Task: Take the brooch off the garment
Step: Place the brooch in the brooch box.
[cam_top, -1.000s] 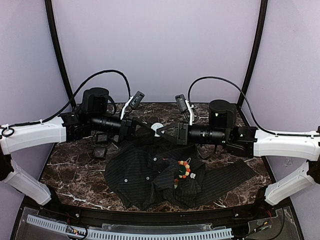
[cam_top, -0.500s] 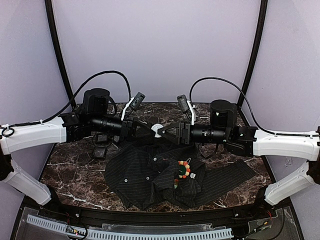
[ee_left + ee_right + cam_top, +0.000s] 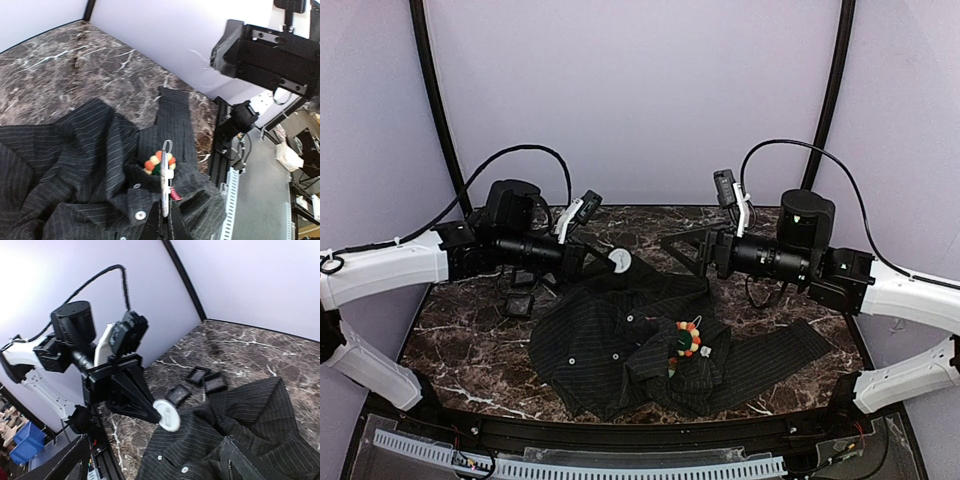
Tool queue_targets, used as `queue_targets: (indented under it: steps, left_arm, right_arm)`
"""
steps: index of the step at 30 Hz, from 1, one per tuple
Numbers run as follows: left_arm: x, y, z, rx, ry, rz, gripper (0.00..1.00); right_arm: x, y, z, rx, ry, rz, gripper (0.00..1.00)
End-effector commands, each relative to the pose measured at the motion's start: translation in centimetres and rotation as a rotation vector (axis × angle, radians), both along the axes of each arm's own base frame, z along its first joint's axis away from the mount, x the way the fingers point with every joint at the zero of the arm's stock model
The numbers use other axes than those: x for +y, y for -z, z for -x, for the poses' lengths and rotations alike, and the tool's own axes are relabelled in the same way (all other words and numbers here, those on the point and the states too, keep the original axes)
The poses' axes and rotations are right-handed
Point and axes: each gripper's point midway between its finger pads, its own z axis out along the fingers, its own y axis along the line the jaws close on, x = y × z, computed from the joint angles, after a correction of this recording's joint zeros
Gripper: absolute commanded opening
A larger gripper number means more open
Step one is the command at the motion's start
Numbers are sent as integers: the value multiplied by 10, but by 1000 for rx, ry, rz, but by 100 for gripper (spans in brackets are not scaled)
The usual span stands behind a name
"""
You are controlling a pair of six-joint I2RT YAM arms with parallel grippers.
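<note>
Brooch (image 3: 687, 338) sits on the garment (image 3: 600, 350) near the bench's (image 3: 450, 345) front edge; left arm (image 3: 390, 270) and right arm (image 3: 910, 295) stretch level inward; left pincer (image 3: 607, 264) pinches a white disc (image 3: 619, 261); right pincer (image 3: 680, 258) gapes wide.

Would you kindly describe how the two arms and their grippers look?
Both the left arm and right arm have white shell links and black cylindrical joints. The left gripper and right gripper are black, triangular, two-fingered. A black cable loops over each arm.

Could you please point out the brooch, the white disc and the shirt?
brooch (image 3: 687, 339), top view, its centre.
white disc (image 3: 166, 415), right wrist view, its flat face.
shirt (image 3: 590, 340), top view, front panel.
</note>
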Motion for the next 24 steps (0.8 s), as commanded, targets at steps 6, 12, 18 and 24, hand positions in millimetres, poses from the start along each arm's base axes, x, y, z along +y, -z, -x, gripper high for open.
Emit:
queue_targets:
  steps: [6,12,18,24]
  left_arm:
    - [131,52,-62,-31,-513,-437,1]
    - [230,107,-90,72,-810,-796,1]
    - [247,137,-97,128,-828,-909,1]
    - [253,167,-103,190,-811,-1006,1]
  right_arm:
    - [-58,30,-53,10,348,215,94]
    - [-62,44,-61,44,354,225,94]
    - [-65,56,-63,74,349,226,94]
    - [-67,62,-63,93,343,225,94]
